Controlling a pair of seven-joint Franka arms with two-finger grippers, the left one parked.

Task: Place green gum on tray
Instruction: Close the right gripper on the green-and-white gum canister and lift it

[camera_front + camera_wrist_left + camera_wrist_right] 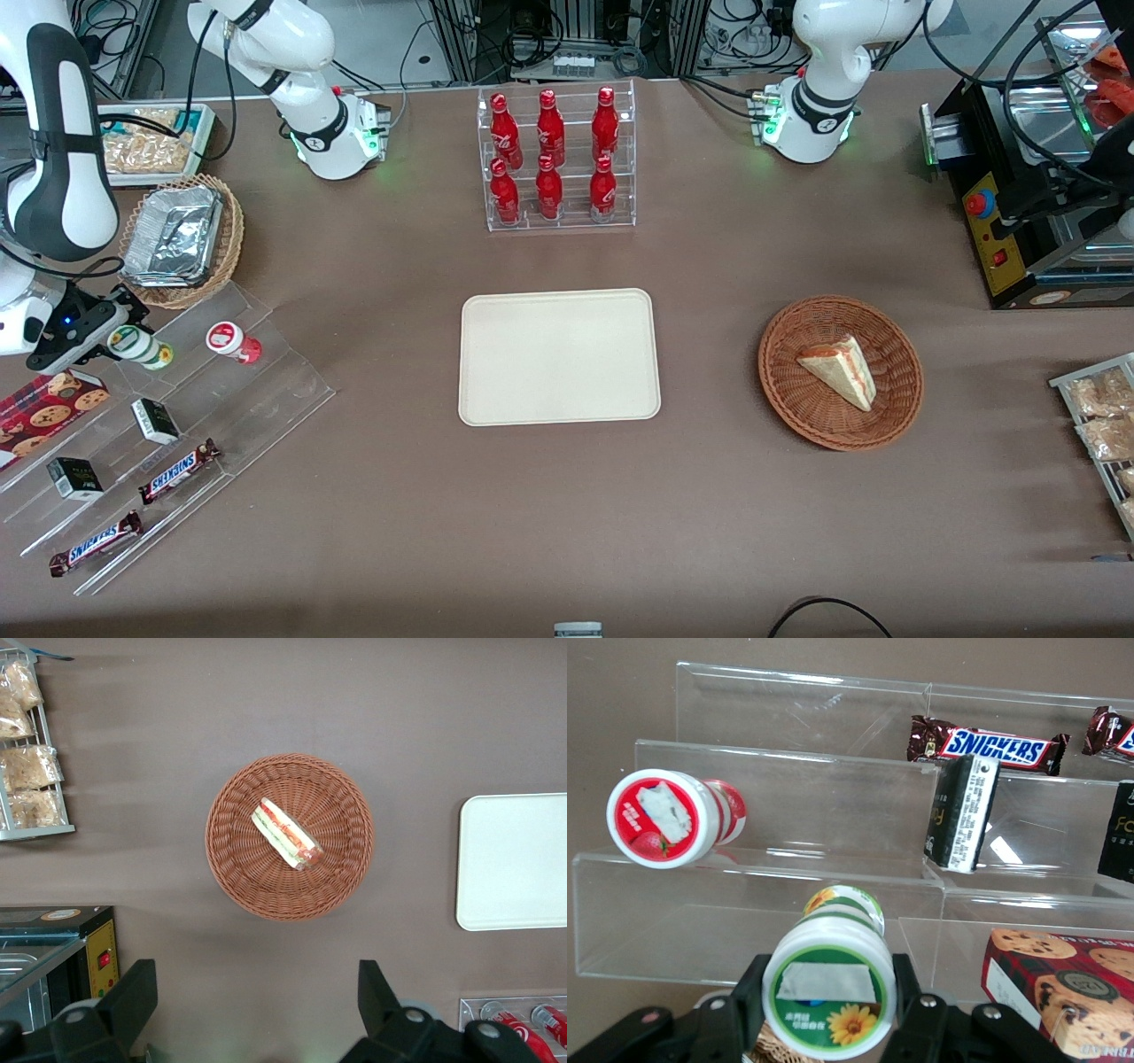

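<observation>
The gripper (pixel 104 330) sits against the green gum (pixel 139 346) on the clear stepped rack (pixel 266 390), the gum at its 4 o'clock. The tray (pixel 559 356) lies well apart at the gum's 3 o'clock.

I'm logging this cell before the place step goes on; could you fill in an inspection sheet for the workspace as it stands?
Surface: brown table, no spills seen.
Job's things: green gum on the clear stepped rack; tray mid-table, nothing on it.
Clutter: red gum beside the green gum; Snickers bars, dark boxes and cookie pack on the rack; cola bottles in a stand; sandwich in a basket; foil trays in another basket.
End effector: at the rack, fingers either side of the green gum's lid, contact unclear.
Cables: one loop at the table edge nearest the camera.
Surroundings: black machine toward the parked arm's end.
</observation>
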